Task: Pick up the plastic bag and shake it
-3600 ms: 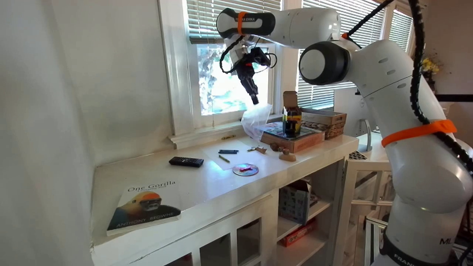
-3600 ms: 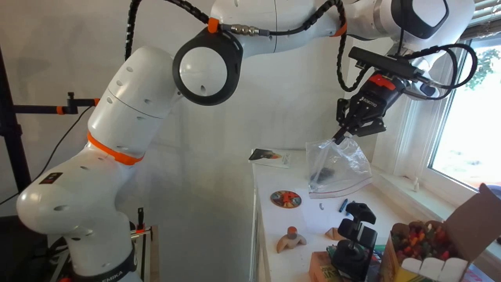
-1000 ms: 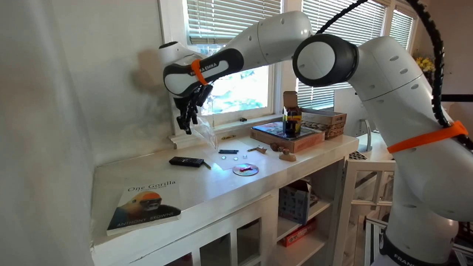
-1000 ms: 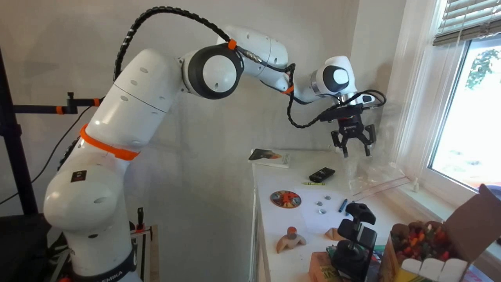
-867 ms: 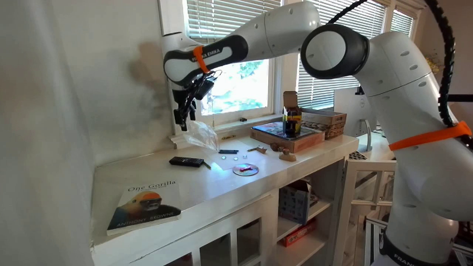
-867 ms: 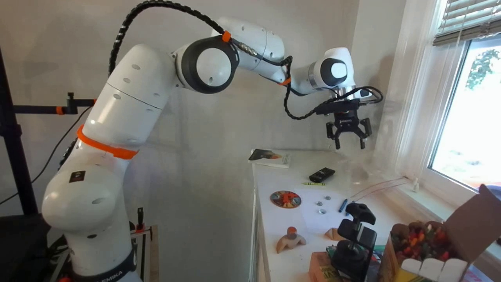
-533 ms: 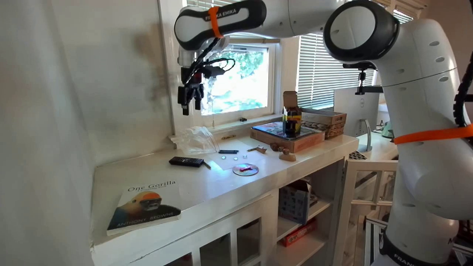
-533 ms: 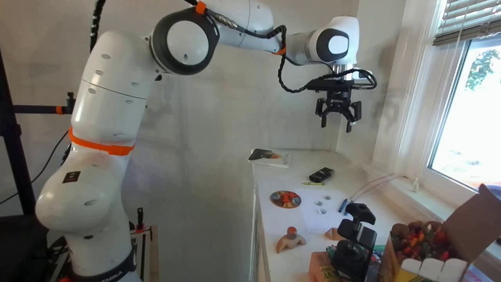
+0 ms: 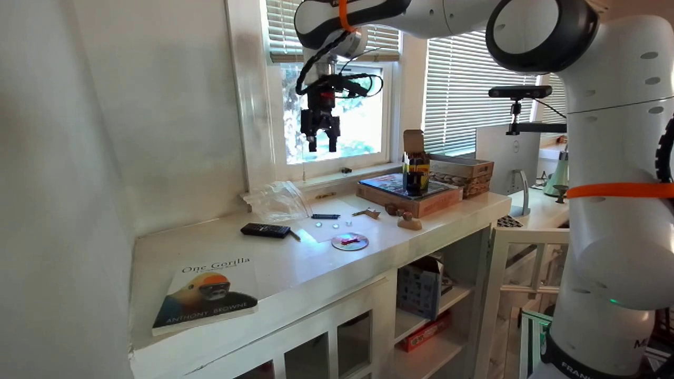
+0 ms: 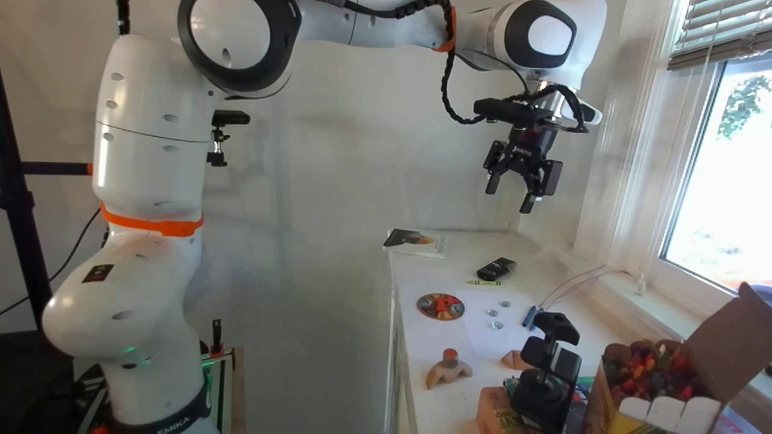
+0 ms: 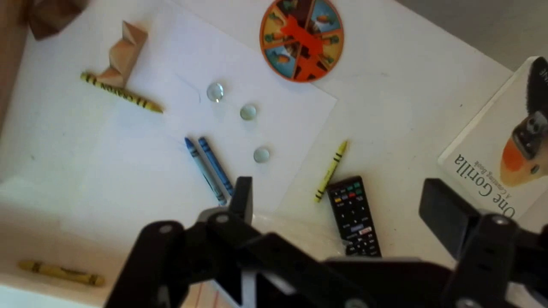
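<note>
The clear plastic bag [image 9: 281,201] lies crumpled on the white countertop near the window corner. In an exterior view its body is hard to make out, but the red seal lines of the bag [image 10: 576,283] show by the sill. Part of the bag [image 11: 299,235] appears in the wrist view beside the remote, the rest hidden behind the gripper. My gripper [image 9: 323,145] hangs well above the counter in front of the window, clear of the bag. Its fingers are spread wide with nothing between them, as the gripper [image 10: 510,196] in the exterior view and the gripper [image 11: 342,199] in the wrist view show.
Around the bag lie a black remote [image 9: 265,230], blue crayons [image 11: 209,167], a yellow crayon [image 11: 332,171] and three glass beads [image 11: 248,112]. A round spinner disc [image 11: 302,40] and a book [image 9: 208,297] rest farther out. A crayon box [image 9: 416,171] stands on a flat box.
The gripper, earlier shut on the bag in the air, has opened; the bag dropped to the counter. The arm has since risen and moved away. Glass beads now lie on the paper; a crayon shifted.
</note>
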Tool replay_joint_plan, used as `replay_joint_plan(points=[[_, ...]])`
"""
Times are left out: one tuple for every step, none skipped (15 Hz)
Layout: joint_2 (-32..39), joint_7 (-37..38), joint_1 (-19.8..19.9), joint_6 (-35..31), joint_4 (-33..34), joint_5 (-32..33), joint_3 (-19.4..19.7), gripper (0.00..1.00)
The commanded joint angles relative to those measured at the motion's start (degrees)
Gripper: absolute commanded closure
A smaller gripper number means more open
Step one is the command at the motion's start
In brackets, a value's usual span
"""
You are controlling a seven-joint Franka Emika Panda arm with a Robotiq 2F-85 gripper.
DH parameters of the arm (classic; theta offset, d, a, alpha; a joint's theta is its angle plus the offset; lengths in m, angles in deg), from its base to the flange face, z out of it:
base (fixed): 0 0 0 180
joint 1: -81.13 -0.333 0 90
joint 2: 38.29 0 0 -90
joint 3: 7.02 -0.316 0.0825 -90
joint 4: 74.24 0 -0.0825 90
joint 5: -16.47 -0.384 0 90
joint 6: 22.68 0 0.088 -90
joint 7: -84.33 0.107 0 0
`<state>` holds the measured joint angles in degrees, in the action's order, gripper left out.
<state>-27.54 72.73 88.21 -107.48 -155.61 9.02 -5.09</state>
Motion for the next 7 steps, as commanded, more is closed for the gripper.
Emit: replay_joint_plan(points=[[-2.4,3.2,0.03,1.02,-4.5,1.34,1.77,0.0],[-0.25,1.27,0.03,1.57,-0.67,0.28,1.58,0.0],[-0.41,1.53,0.1,1.62,-1.27,0.42,1.93,0.0],[-0.45,1.67,0.14,1.61,-1.64,0.44,2.07,0.0],[-0.48,1.84,0.13,1.6,-1.8,0.44,2.09,0.0],[-0.52,2.03,0.1,1.6,-1.89,0.44,2.08,0.0],[-0.56,2.17,0.08,1.6,-1.97,0.44,2.07,0.0]])
